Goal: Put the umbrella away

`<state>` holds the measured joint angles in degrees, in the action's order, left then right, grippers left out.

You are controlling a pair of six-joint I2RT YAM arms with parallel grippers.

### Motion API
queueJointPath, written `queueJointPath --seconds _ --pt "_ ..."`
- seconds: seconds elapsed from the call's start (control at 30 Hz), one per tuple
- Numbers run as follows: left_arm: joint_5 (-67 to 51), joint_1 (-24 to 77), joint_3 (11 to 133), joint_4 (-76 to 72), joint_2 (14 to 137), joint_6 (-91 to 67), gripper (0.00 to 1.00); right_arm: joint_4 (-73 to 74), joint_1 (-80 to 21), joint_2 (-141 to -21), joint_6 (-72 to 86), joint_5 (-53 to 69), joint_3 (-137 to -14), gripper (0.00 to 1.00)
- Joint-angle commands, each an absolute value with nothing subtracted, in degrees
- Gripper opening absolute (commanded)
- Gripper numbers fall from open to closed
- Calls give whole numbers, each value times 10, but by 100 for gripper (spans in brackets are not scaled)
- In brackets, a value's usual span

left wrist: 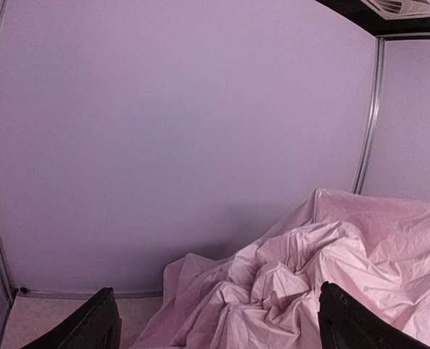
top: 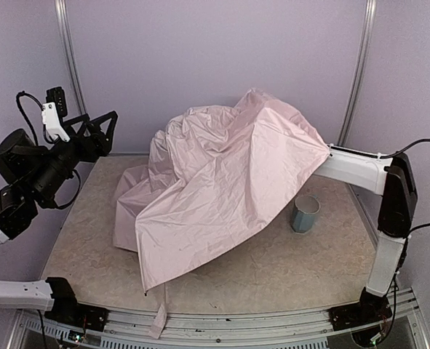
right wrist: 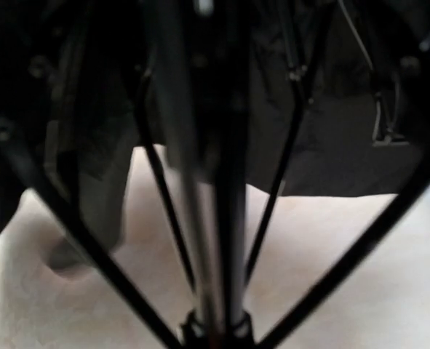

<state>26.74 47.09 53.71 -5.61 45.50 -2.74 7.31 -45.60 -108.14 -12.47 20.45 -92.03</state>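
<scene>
One umbrella (top: pixel 222 182) covers right claw

One umbrella (top: pixel 222 182), one grey-blue cup (top: pixel 305 213), one table (top: pixel 287 269), one left arm (top: pixel 25 171), one right arm (top: pixel 396 196); maybe five black ribs (right wrist: pixel 291 145), blurred.

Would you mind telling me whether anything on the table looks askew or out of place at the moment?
Yes: the umbrella is half collapsed, with its pink canopy crumpled and draped over the right arm. Its edge also hangs close to the cup.
</scene>
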Motion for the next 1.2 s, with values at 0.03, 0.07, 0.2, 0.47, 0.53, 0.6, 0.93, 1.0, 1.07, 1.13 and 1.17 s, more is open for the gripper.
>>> queueJointPath --seconds 0.03,0.07,0.2,0.47,0.53,0.6,0.93,1.0,1.07,1.13,1.17 --pt "180 473 521 -66 439 1 91 370 -459 -1043 -176 140 -1084 0" --pt "163 473 523 -64 438 3 91 421 -459 -1052 -179 144 -1125 0" --pt "96 474 537 -30 444 21 89 584 -460 -1098 -179 85 -1273 0" --pt "94 475 528 -9 460 54 89 623 -507 -1106 -203 -226 -1287 0" --pt "98 475 516 -20 460 57 89 576 -528 -1104 -231 -273 -1271 0" --pt "105 475 508 -28 458 59 89 505 -542 -1106 -257 -290 -1271 0" --pt "134 475 499 -39 448 70 91 97 -531 -1097 -446 -400 -1254 0" --pt "138 475 498 -40 443 72 91 35 -527 -1101 -468 -405 -1264 0" --pt "142 475 495 -42 438 74 91 -13 -529 -1103 -492 -400 -1256 0" --pt "145 475 492 -41 434 76 91 -33 -532 -1108 -509 -397 -1238 0" --pt "146 475 491 -40 432 77 91 -26 -534 -1114 -513 -398 -1231 0"
